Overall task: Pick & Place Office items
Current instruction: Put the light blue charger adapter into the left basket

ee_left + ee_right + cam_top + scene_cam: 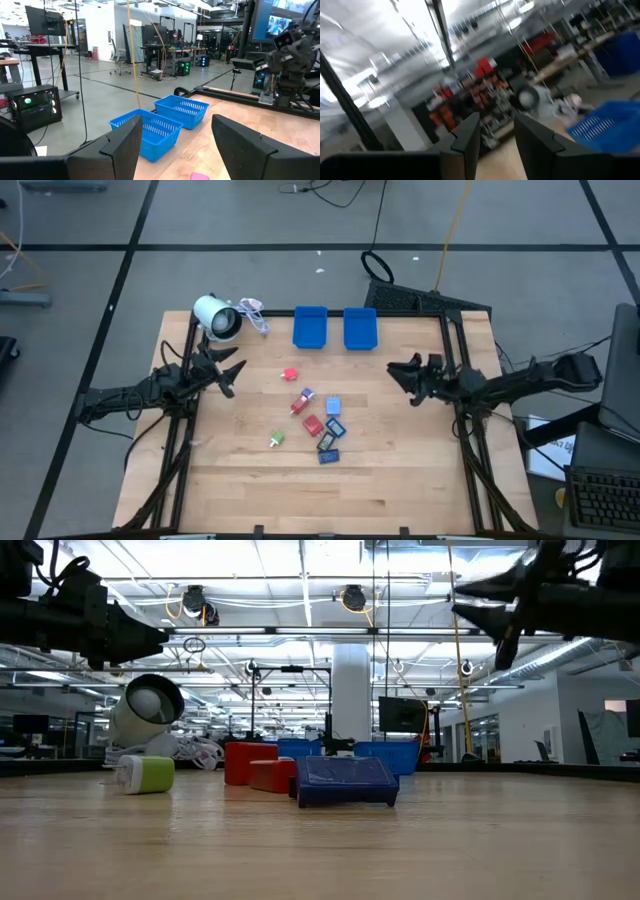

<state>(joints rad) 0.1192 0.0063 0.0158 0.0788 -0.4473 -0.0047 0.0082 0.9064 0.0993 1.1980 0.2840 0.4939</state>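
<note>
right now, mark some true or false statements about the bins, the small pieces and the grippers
1. Both blue bins sit side by side at the table's far edge. True.
2. Several office items already lie inside a bin. False: all lie on the bare wood.
3. The left gripper holds a red piece. False: it is open and empty.
4. The right gripper is shut and holds nothing. True.
5. The white roll lies near the left arm. True.

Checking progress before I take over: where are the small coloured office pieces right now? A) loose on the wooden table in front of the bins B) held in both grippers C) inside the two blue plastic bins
A: the high view shows the small coloured office pieces scattered on the wooden table, short of the two blue plastic bins.
</note>
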